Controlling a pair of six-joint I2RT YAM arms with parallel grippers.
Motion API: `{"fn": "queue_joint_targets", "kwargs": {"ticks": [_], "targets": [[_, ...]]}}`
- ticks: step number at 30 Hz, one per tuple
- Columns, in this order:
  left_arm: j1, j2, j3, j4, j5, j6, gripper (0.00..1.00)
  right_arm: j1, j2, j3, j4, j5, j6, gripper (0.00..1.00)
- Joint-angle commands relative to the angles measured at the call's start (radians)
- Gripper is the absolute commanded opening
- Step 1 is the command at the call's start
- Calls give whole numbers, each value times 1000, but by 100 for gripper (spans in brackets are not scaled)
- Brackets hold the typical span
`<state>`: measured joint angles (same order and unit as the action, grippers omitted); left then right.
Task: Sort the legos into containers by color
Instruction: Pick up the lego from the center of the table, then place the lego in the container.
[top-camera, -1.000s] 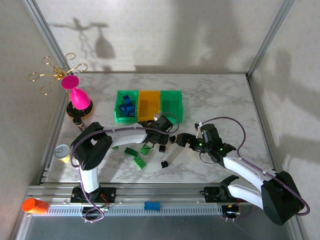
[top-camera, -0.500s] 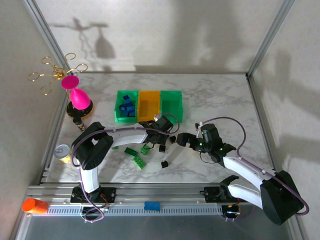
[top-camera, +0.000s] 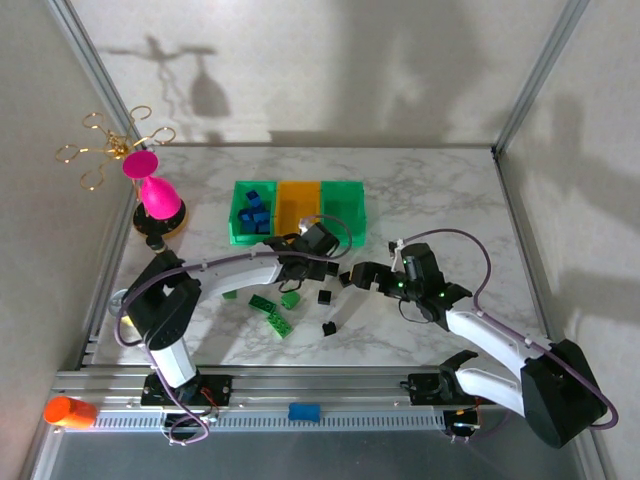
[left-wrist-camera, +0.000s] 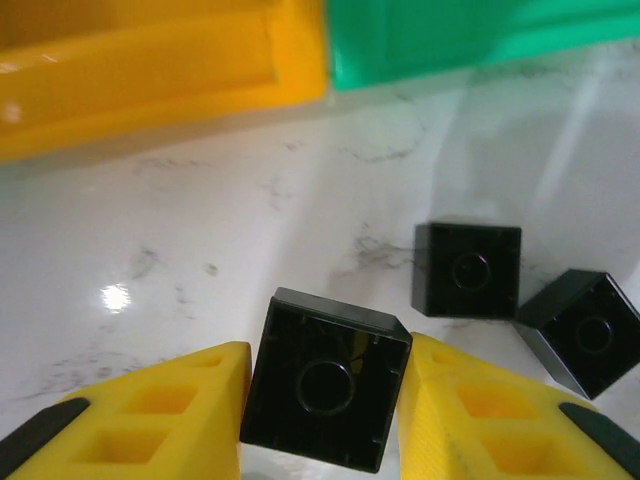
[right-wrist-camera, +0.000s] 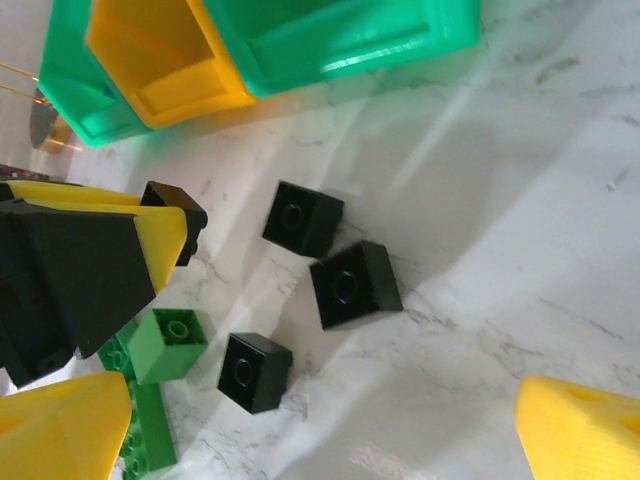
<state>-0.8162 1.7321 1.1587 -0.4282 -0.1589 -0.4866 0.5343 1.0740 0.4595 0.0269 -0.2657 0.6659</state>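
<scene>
Jaws of the left gripper (left-wrist-camera: 322, 430) pinch a glossy, square, four-stud black brick (left-wrist-camera: 325, 385) over veined marble (left-wrist-camera: 200, 250); right gripper (top-camera: 356, 276) gapes wide, holding nothing.

The tabletop (left-wrist-camera: 150, 250) is glossy and marble-patterned. The legos (left-wrist-camera: 467, 270) are smooth, shiny plastic. The containers (left-wrist-camera: 150, 60) are smooth, semi-gloss plastic.

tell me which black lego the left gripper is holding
The small black plastic brick clamped between the left gripper's yellow fingers; four other black bricks lie loose on the marble table.
</scene>
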Motion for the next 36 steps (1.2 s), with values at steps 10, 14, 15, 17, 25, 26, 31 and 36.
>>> {"fn": "queue_joint_targets", "kwargs": {"ticks": [10,14,15,17,25,26,31,36], "targets": [[216,57,247,-56,-60,71,41,-4,94,95,105,-43,-15,99],[261,151,340,-32,-31,81,41,-5,133,120,123,-59,-17,99],[269,176,364,-28,-25,81,41,-5,140,121,128,-59,-17,99],[281,228,422,-39,-28,82,42,-4,151,127,126,-59,-17,99],[315,367,520,-28,11,75,43,-4,162,120,133,-56,-19,99],[316,383,534,-37,8,76,44,-5,165,121,135,-59,-17,99],[316,406,551,-47,9,78,49,-5,173,129,128,-52,-23,99],[316,368,543,-56,-2,78,50,-5,171,136,120,-44,-30,99]]}}
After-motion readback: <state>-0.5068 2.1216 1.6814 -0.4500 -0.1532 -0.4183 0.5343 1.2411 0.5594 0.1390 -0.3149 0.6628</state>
